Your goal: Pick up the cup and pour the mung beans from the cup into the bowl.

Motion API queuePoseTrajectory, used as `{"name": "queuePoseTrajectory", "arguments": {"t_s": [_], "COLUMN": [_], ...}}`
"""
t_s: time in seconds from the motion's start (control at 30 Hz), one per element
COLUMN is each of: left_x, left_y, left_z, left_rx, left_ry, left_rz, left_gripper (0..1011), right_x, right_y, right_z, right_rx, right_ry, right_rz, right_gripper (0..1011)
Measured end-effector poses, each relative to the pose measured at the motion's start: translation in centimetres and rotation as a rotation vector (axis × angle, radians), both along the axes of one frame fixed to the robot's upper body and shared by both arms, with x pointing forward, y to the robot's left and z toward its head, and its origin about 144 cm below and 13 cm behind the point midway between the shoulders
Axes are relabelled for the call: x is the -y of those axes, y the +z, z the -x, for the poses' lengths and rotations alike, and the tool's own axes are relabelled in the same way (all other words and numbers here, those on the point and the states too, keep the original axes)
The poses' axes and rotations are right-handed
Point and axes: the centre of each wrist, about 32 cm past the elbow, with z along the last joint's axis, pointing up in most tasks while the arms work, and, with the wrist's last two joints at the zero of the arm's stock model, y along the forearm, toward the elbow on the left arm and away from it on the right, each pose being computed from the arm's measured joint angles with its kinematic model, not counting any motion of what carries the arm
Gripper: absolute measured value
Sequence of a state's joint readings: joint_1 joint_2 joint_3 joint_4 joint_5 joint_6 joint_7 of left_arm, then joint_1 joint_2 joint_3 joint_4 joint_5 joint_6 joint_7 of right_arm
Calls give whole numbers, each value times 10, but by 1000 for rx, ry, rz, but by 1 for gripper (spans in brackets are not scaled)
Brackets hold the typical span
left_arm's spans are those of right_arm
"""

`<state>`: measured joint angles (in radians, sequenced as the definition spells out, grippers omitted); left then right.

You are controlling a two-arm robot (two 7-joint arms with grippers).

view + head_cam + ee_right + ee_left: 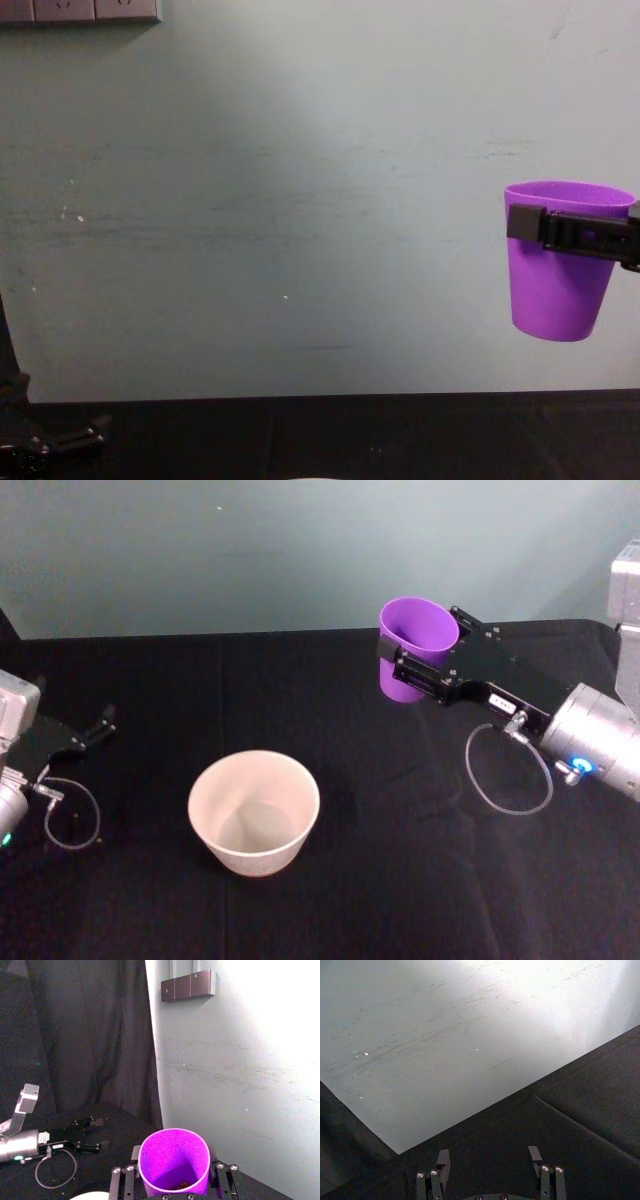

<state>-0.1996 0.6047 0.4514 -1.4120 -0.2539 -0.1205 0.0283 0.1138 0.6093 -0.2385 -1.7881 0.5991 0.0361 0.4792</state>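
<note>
The pickup looks done: the right tool (420, 630) is clamped around the purple cup (402, 685) just below its rim. It holds the cup upright in the air, clear of the black worktop (400, 880) and well off to the right of the bowl (255, 858), with dark mung beans (179, 1186) lying in its bottom. The bowl looks empty, so carrying the cup over it and tipping appear to be what is left, while the left tool (95, 725) sits parked near the worktop's left edge, fingers apart around nothing.
</note>
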Motion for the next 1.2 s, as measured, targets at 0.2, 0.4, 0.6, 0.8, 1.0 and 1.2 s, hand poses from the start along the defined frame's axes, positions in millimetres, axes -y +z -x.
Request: {"name": "queuePoseTrajectory", "arguments": {"t_s": [0.2, 0.4, 0.6, 0.8, 1.0, 1.2], "left_x": [0, 0, 0, 0, 0, 0], "left_y": [0, 0, 0, 0, 0, 0], "left_z": [0, 0, 0, 0, 0, 0], "left_rx": [0, 0, 0, 0, 0, 0], "left_ry": [0, 0, 0, 0, 0, 0], "left_rz": [0, 0, 0, 0, 0, 0], "left_gripper": [1012, 1012, 1012, 1011, 1011, 1011], "right_x": [-2, -10, -23, -40, -52, -53], "right_y": [-2, 0, 3, 1, -10, -20], "right_z": [-6, -19, -30, -41, -49, -50], "right_rx": [11, 5, -3, -8, 17, 87], "right_ry": [24, 47, 63, 59, 24, -4], "right_rz": [7, 29, 59, 107, 193, 288], "right_gripper": [739, 739, 739, 738, 738, 738]}}
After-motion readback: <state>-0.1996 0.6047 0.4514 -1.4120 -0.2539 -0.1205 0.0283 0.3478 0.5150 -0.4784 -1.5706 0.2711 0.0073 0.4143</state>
